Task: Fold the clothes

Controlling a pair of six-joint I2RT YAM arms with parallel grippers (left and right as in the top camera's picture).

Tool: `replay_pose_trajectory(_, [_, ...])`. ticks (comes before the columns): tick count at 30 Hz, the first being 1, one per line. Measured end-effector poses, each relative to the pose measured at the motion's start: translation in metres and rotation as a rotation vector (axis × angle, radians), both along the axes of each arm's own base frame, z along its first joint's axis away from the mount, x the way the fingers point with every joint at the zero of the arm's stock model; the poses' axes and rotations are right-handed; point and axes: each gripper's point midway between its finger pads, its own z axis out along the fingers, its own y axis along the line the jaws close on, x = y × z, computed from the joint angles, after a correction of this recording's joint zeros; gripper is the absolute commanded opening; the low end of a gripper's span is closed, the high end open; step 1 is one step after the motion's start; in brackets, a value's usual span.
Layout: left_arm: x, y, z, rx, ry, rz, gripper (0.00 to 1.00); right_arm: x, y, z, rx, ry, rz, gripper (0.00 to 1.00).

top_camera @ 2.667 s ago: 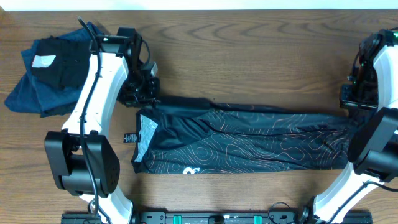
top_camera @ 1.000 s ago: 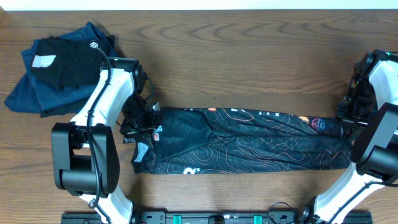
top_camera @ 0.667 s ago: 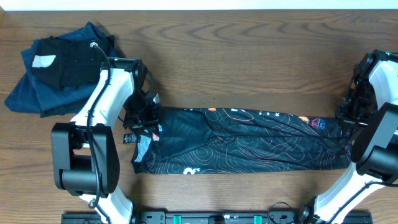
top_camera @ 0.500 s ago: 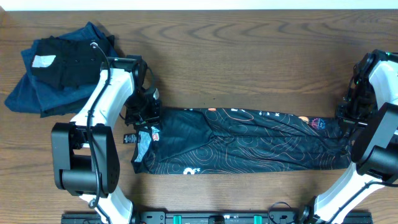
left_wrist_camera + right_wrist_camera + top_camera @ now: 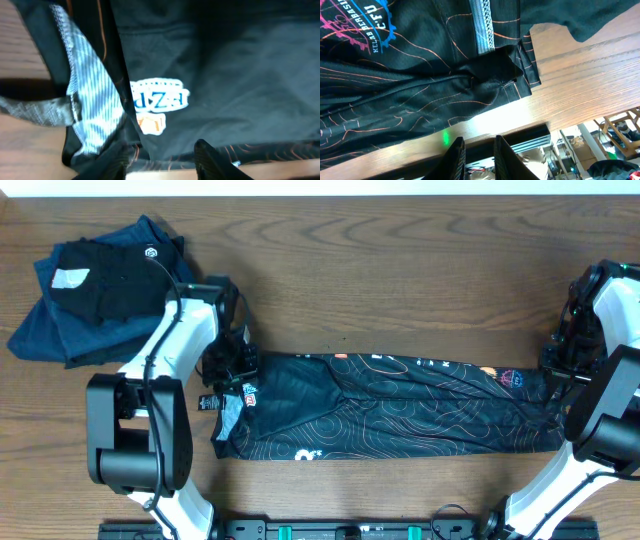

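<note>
The black T-shirt [image 5: 400,415] with thin orange contour lines lies folded into a long strip across the table. My left gripper [image 5: 232,370] hovers over its left end, next to the collar label [image 5: 228,418]. In the left wrist view this gripper [image 5: 160,150] is open, with the fabric and a white-blue logo [image 5: 160,99] under its spread fingers. My right gripper [image 5: 558,370] is at the strip's right end, by a round pink-blue logo [image 5: 511,378]. In the right wrist view its gripper [image 5: 477,142] is narrowly open with nothing between the fingers, clear of the shirt hem [image 5: 485,22].
A heap of dark blue and black garments [image 5: 90,290] sits at the back left corner. The wooden table [image 5: 400,270] stretches behind the strip. The arm bases [image 5: 130,445] stand at the front left and front right, and the table's front edge [image 5: 485,120] runs well in front of the right gripper.
The shirt's far edge has been folded forward, so its logos now show on top. The left gripper has since come down, opened and let go of the left end.
</note>
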Motion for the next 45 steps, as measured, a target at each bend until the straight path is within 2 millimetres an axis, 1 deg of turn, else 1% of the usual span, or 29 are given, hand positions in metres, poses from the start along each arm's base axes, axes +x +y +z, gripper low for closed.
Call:
replay_pose_trajectory(5, [-0.006,0.001,-0.014,0.002,0.003,0.007,0.5,0.0,0.0,0.0,0.001,-0.001,0.0,0.19])
replay_pose_trajectory(15, [-0.005,-0.004,-0.033,-0.028,-0.038,0.018,0.48,0.001,0.0,0.0,-0.001,-0.004,0.0,0.19])
replay_pose_trajectory(16, [-0.007,-0.004,-0.035,-0.029,-0.037,0.018,0.47,0.001,0.0,0.0,-0.001,-0.004,0.0,0.18])
replay_pose_trajectory(17, [-0.007,-0.004,-0.036,-0.031,-0.036,0.019,0.44,0.001,0.0,0.0,-0.001,-0.004,0.0,0.19])
replay_pose_trajectory(25, [-0.009,-0.004,-0.036,-0.031,-0.03,0.022,0.43,0.002,0.0,-0.001,0.0,-0.007,-0.001,0.18])
replay_pose_trajectory(30, [-0.018,-0.003,-0.033,-0.026,0.011,0.022,0.44,0.002,0.0,-0.001,0.001,-0.009,-0.002,0.18])
replay_pose_trajectory(37, [-0.002,-0.005,-0.025,-0.031,-0.032,0.021,0.44,0.002,0.0,-0.001,0.002,-0.009,-0.002,0.18])
replay_pose_trajectory(45, [-0.003,-0.004,-0.025,-0.024,-0.027,0.02,0.44,0.002,0.0,-0.001,0.002,-0.01,-0.002,0.18])
